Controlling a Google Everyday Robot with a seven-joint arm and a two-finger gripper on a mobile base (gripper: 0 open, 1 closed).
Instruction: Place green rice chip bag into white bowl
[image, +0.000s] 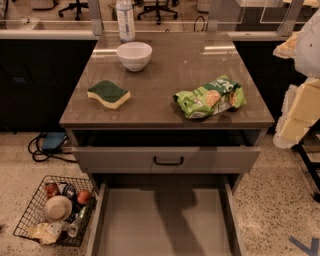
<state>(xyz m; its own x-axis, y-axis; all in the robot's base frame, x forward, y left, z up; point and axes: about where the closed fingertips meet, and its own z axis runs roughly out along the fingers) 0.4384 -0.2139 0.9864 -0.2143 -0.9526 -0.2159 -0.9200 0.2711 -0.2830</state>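
Note:
The green rice chip bag lies crinkled on the right front part of the grey table top. The white bowl stands upright at the back left of the table, with nothing showing inside it. My gripper and arm hang at the right edge of the view, beside the table's right side. The gripper is to the right of the bag, apart from it, and holds nothing that I can see.
A green-and-yellow sponge lies at the front left. A clear bottle stands behind the bowl. Two drawers below the table top are pulled open. A wire basket of items sits on the floor at the left.

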